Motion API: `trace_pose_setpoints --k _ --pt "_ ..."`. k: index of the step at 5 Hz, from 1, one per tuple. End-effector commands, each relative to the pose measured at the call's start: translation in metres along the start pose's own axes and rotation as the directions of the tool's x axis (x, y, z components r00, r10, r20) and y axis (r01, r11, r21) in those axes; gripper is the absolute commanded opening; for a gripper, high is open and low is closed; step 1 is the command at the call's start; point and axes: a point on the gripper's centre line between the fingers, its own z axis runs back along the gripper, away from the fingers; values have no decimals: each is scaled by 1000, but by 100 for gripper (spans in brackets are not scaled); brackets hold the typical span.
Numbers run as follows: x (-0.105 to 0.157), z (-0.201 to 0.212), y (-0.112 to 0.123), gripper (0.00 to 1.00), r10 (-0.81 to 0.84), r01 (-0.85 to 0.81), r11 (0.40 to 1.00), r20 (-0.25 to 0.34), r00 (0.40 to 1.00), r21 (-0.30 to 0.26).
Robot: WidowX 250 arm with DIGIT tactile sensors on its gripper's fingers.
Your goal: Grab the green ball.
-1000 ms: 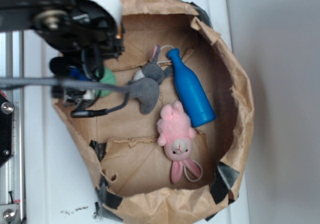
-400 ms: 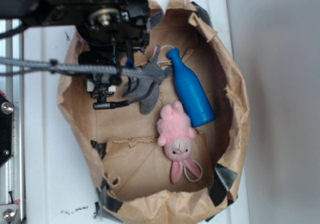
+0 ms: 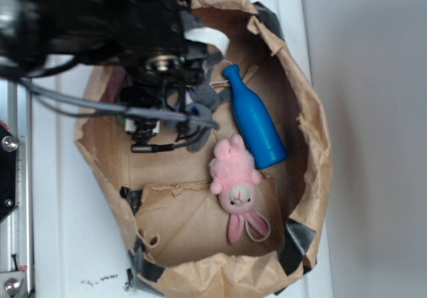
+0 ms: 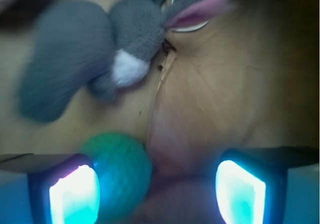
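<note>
The white worktop (image 3: 60, 245) carries one crumpled brown paper bag (image 3: 313, 145), taped at its rim, and the arm reaches down into it from the upper left. Inside lie one blue plastic bottle (image 3: 253, 119), one pink plush bunny (image 3: 235, 185) and one grey plush bunny (image 4: 85, 58), the last mostly hidden under the arm in the exterior view.

The one green ball (image 4: 120, 171) rests on the bag floor in the wrist view, against the inner side of the finger at the left of that frame. The hand (image 4: 157, 191) stands spread, its fingers well apart and gripping nothing.

By my judgement the approach is nearly done; centring on the ball, closing and lifting remain.
</note>
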Motion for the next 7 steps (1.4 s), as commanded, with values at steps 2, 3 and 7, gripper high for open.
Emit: trace_pose_setpoints --k 2,3,7 --pt "8 16 -16 100 -2 6 993 38 999 -117" --pt "7 15 -20 100 -11 13 992 21 1000 -123" --pt "11 -14 -36 100 -5 2 988 -18 1000 -153"
